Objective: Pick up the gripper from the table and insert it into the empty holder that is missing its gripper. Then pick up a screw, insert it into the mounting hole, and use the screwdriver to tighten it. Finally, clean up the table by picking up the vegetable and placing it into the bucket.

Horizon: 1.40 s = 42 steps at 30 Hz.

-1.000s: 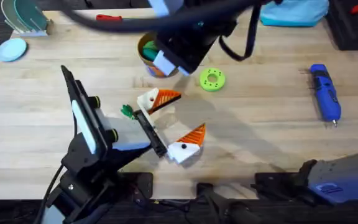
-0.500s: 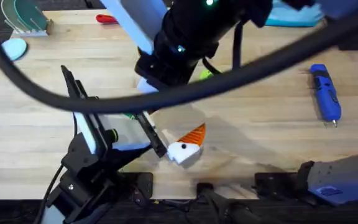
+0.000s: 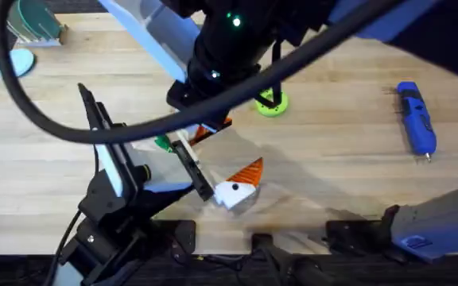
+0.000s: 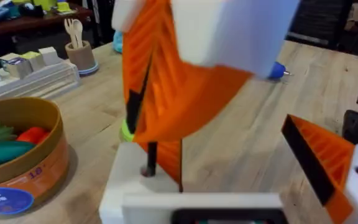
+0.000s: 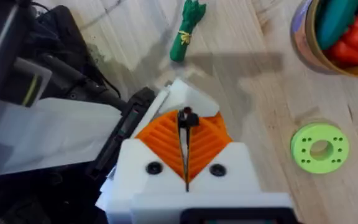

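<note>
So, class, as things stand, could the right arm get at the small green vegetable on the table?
Probably, but not at once. The vegetable lies bare on the table close to the right gripper, nothing over it. Yet that gripper is shut on a small dark piece, which it must release first.

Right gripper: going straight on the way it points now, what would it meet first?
Probably the left arm's white finger block, just beyond the right gripper and the screw it pinches; depth is unclear.
</note>
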{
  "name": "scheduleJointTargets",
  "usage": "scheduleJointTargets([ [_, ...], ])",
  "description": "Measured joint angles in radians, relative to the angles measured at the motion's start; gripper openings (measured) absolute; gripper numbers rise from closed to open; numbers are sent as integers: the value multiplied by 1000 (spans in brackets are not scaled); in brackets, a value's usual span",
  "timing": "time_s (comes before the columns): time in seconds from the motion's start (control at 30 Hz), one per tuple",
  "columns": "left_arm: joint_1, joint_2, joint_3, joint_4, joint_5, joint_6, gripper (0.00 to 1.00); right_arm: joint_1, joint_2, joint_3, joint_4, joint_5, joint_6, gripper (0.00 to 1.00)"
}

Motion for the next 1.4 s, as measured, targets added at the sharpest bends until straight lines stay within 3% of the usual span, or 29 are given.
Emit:
scheduleJointTargets([
  [1.4,-1,7,0,-1,4,-13,993,0,63,3,1,25,-7,6],
])
